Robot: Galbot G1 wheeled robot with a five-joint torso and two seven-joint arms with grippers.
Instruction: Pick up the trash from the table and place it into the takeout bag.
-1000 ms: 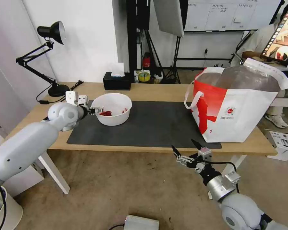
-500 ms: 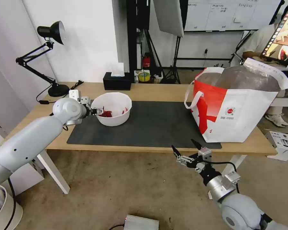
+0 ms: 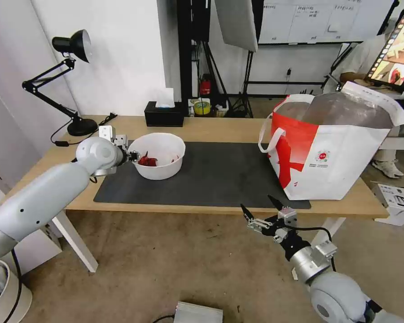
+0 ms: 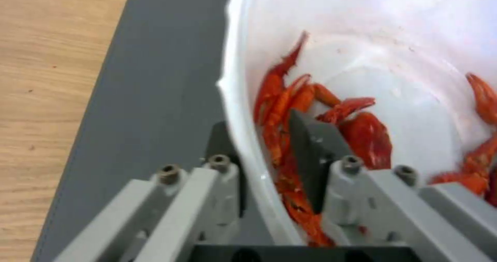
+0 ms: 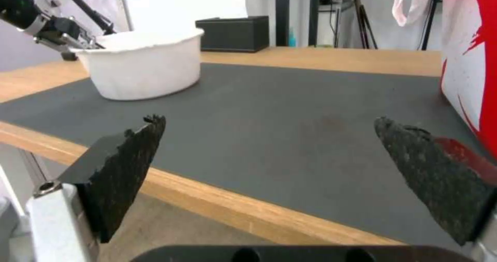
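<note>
Left gripper: closing on the near-left rim of the white bowl, one finger inside among the red scraps, one outside the wall (a rim pinch, likely because the bowl is too wide to span).

Bowl: on the left part of the dark grey mat, just right of the left arm; it looks tipped a little, though it still rests on the mat.

Takeout bag: stands open at the right end of the table, foil lining showing, mouth up to take a drop from above, well apart from the bowl.

Right gripper: fingers spread wide, holding nothing, parked below the near edge of the table, near the bag.

Black tissue box: at the far edge, behind the bowl, not trash.

Judgement: the carry across to the bag is still to be done; scraps could spill if the bowl tilts.
</note>
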